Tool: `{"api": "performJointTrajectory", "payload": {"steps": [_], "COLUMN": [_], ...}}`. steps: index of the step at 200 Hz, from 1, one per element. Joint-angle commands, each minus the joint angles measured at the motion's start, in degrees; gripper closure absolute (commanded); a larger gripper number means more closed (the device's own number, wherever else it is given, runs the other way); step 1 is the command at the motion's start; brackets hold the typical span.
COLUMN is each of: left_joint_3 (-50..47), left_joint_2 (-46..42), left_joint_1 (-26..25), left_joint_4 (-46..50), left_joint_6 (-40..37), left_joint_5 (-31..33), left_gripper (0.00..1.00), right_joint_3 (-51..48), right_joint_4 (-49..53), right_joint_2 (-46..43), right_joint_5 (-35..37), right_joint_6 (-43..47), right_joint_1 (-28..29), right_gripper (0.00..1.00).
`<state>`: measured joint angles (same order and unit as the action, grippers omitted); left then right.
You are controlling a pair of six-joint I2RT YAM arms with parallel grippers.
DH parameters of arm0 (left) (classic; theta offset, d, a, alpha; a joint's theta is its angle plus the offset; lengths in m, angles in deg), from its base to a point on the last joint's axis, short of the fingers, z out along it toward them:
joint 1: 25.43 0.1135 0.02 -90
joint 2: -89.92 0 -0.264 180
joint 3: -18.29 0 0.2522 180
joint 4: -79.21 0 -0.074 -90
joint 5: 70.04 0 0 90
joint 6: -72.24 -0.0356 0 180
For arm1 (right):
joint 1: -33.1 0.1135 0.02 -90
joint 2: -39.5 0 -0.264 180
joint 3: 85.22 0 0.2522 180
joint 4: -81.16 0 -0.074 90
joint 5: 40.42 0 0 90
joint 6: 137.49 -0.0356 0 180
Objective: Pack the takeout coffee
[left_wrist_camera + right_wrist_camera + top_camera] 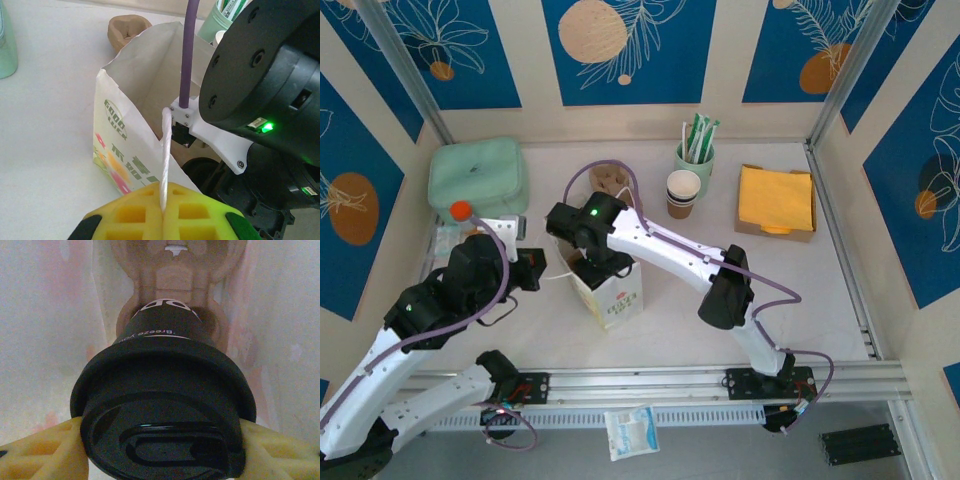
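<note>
The takeout coffee (165,405), a cup with a round black lid and white lettering on its side, is down inside the white paper bag (618,292). My right gripper (161,452) is shut on it, with the yellow fingers (45,450) pressed against both sides of the lid. Below the cup lies a brown moulded carrier (175,270); I cannot tell whether the cup touches it. My left gripper (163,207) is shut on the bag's white string handle (165,150) and holds that side of the bag (120,145) up. In the top view the right gripper (590,262) reaches into the bag's mouth.
A green pouch (478,178) lies at the back left, with a brown pulp tray (612,178) behind the bag. A lidless paper cup stack (683,192), a green cup of packets (695,150) and yellow napkins (776,200) stand at the back right. An orange-capped bottle (461,211) is by the left arm.
</note>
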<state>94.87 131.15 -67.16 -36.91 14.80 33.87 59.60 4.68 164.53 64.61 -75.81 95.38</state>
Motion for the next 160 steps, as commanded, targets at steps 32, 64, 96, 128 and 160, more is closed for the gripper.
{"api": "performJointTrajectory", "payload": {"steps": [32, 64, 96, 128, 160], "left_joint_3": [0.0, 0.0, 0.0, -0.1, -0.2], "left_joint_2": [0.2, 0.2, 0.2, 0.2, 0.2], "left_joint_1": [0.4, 0.4, 0.4, 0.3, 0.3], "left_joint_4": [-0.6, -0.6, -0.6, -0.7, -0.7], "left_joint_6": [0.2, 0.2, 0.2, 0.2, 0.3], "left_joint_5": [-0.8, -0.8, -0.8, -0.9, -1.0], "left_gripper": [1.0, 1.0, 1.0, 1.0, 1.0], "right_joint_3": [-2.6, -2.8, -3.0, -3.0, -3.2], "right_joint_4": [1.4, 1.2, 1.0, 1.0, 0.9], "right_joint_2": [1.1, 1.1, 1.1, 1.1, 1.1], "right_joint_5": [-0.3, -0.3, -0.4, -0.3, -0.2], "right_joint_6": [-0.3, -0.2, -0.3, -0.3, -0.5], "right_joint_1": [-0.8, -0.9, -0.8, -0.9, -0.9], "right_gripper": [0.42, 0.42, 0.42, 0.42, 0.42]}}
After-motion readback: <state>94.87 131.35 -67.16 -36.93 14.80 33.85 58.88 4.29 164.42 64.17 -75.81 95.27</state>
